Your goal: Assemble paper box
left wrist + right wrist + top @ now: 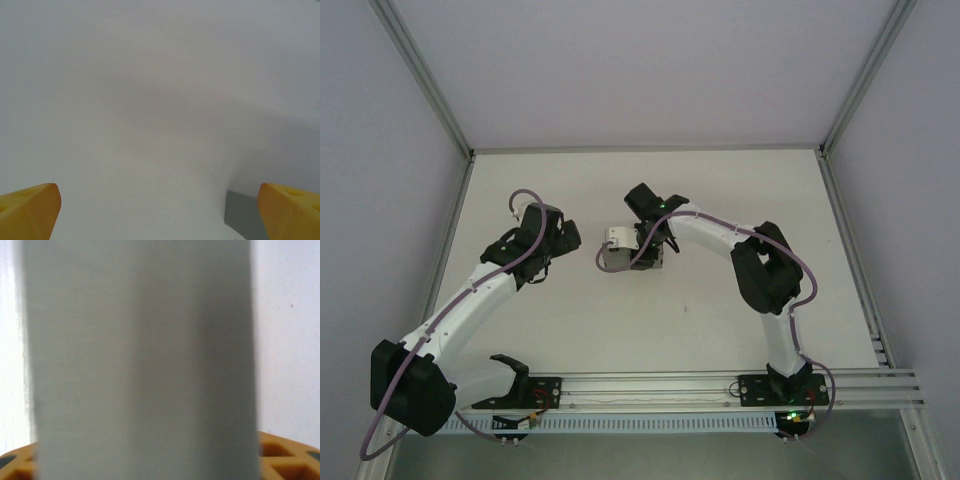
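Observation:
The paper box is a small grey cardboard piece on the white table, mid-table under my right wrist. In the right wrist view its grey cardboard stands close to the camera as a broad vertical band and hides the jaws. Yellow fingers show on both sides at the bottom. My right gripper is closing on the box. My left gripper hovers just left of the box, open and empty. A grey box corner lies by its right fingertip.
The white table is walled by grey panels with aluminium posts at the back corners. A metal rail with both arm bases runs along the near edge. The right arm's elbow bends out to the right of the box.

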{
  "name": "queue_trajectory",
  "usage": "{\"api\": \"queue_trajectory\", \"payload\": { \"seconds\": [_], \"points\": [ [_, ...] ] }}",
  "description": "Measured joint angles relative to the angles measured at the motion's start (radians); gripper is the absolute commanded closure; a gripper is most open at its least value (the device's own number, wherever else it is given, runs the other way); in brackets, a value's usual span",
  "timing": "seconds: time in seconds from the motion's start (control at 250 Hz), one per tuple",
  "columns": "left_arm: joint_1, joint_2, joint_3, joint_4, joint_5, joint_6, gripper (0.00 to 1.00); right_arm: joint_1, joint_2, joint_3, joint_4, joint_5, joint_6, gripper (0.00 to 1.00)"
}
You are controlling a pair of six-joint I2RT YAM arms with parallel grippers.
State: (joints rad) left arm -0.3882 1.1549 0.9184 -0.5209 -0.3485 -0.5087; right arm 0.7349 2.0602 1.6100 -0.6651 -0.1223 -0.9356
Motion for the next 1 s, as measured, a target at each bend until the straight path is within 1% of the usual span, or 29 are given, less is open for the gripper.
{"api": "queue_trajectory", "payload": {
  "seconds": [0.06,0.18,0.439,0.499,0.635,0.723,0.775,0.998],
  "points": [
    [0.000,-0.008,0.000,0.000,0.000,0.000,0.00,0.000,0.000,-0.004,0.024,0.022,-0.001,0.55],
    [0.000,-0.031,-0.010,0.000,0.000,0.000,0.00,0.003,-0.032,-0.067,0.133,0.093,0.003,0.55],
    [0.000,-0.071,-0.045,0.000,-0.002,0.000,0.00,0.006,-0.097,-0.234,0.404,0.336,-0.032,0.54],
    [0.000,-0.077,-0.047,0.000,-0.002,0.000,0.00,0.005,-0.105,-0.265,0.451,0.372,-0.044,0.46],
    [0.000,-0.093,-0.050,0.002,-0.001,0.000,0.00,0.005,-0.116,-0.319,0.485,0.410,-0.055,0.19],
    [0.000,-0.103,-0.054,0.003,-0.001,0.000,0.00,0.005,-0.134,-0.352,0.480,0.414,-0.048,0.09],
    [0.000,-0.105,-0.055,0.003,-0.001,0.000,0.00,0.005,-0.149,-0.367,0.474,0.409,-0.043,0.00],
    [0.000,-0.106,-0.066,0.034,-0.001,0.003,0.00,0.005,-0.304,-0.442,0.424,0.341,0.006,0.00]
  ]
}}
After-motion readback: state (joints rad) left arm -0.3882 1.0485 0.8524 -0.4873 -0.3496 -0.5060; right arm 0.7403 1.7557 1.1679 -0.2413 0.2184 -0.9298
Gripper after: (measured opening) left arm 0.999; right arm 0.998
